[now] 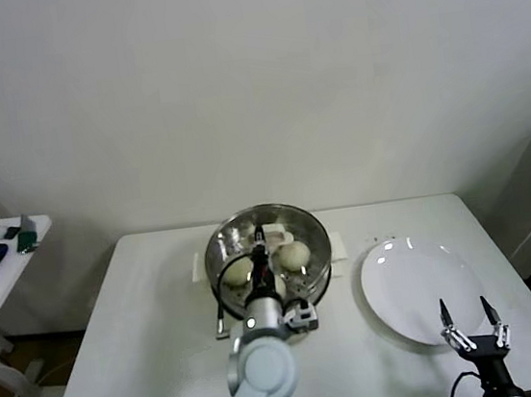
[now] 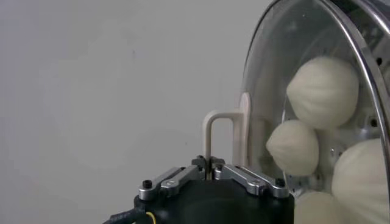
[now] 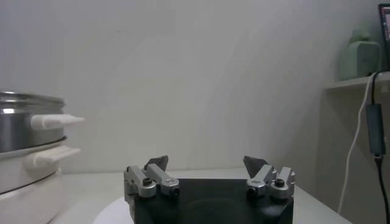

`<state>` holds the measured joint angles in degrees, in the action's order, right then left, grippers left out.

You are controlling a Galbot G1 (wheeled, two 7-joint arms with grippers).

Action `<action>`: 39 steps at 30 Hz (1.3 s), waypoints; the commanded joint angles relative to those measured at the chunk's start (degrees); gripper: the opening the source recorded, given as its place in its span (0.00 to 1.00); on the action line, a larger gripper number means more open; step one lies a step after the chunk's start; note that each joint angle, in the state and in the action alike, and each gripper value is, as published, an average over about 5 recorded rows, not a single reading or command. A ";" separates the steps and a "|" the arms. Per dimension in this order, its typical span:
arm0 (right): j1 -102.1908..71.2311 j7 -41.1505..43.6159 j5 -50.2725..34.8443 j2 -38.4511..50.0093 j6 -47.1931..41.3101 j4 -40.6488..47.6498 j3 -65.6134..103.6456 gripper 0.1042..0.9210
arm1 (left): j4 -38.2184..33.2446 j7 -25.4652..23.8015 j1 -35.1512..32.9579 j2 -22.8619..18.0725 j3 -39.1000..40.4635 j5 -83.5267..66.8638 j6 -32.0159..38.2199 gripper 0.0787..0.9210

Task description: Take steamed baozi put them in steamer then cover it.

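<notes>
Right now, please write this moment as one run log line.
stage: covering | left tool: shut on cover handle, cover over steamer | baozi: inside | right tool: open, idle above plate

Head view: the left arm (image 1: 256, 355) covers the near rim of the steamer (image 1: 314, 241) and part of the buns (image 1: 294, 253) inside, so their full count cannot be told here. Left wrist view: the glass lid (image 2: 268, 91) is cut off by the picture's edge, and the gripper's fingers (image 2: 210, 163) are closed on the lid's handle. Small items on the side table (image 1: 14, 278) include a blue computer mouse and a cable.
</notes>
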<state>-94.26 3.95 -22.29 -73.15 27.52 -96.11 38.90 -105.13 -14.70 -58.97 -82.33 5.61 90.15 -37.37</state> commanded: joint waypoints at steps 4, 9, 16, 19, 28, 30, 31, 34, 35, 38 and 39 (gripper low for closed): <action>0.03 0.04 -0.13 0.06 0.44 0.22 0.07 0.88 | 1.86 1.23 -0.64 0.17 -0.80 0.25 0.27 0.06; 0.19 0.06 -0.09 -0.12 0.53 0.26 -0.04 0.88 | 2.25 2.30 -0.37 0.01 -0.93 -0.19 0.48 0.06; 0.13 0.22 -0.14 -0.26 0.44 0.15 -0.08 0.88 | 0.25 0.70 -0.80 1.06 -0.37 -2.41 0.18 0.07; 0.14 0.30 -0.14 -0.25 0.34 0.18 -0.10 0.88 | -1.70 -0.68 -0.90 2.04 0.08 -3.97 -0.14 0.13; 0.21 0.47 -0.19 -0.36 -0.45 0.03 -0.02 0.88 | -10.34 -3.48 -1.27 7.69 1.11 -10.37 -1.48 0.44; 0.20 0.50 -0.48 -0.32 -0.97 -0.01 -0.06 0.88 | -12.92 -1.93 -1.39 9.71 1.46 -14.68 -1.59 0.51; 0.20 0.46 -0.68 -0.30 -1.29 -0.02 -0.10 0.88 | -14.16 -0.81 -1.53 10.65 1.53 -17.21 -1.30 0.54; 0.16 -0.67 -1.62 -0.24 -2.07 -0.12 -0.41 0.88 | -18.18 3.30 -2.45 13.35 0.58 -25.72 0.55 0.64; 0.08 -1.29 -1.85 -0.23 -2.45 -0.26 -0.55 0.88 | -19.31 4.25 -2.99 14.04 -0.22 -28.32 1.53 0.67; -0.37 -2.82 -2.27 0.05 -3.05 -0.99 -1.08 0.88 | -21.48 9.38 -5.76 15.92 -5.07 -36.92 7.04 0.78; -0.50 -3.08 -2.01 0.14 -3.13 -1.27 -1.17 0.88 | -21.67 11.52 -6.99 16.33 -7.27 -40.62 8.88 0.81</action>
<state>-94.27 3.64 -23.43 -73.31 25.95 -96.46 38.29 -116.49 -13.99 -61.26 -73.27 6.09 75.10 -37.28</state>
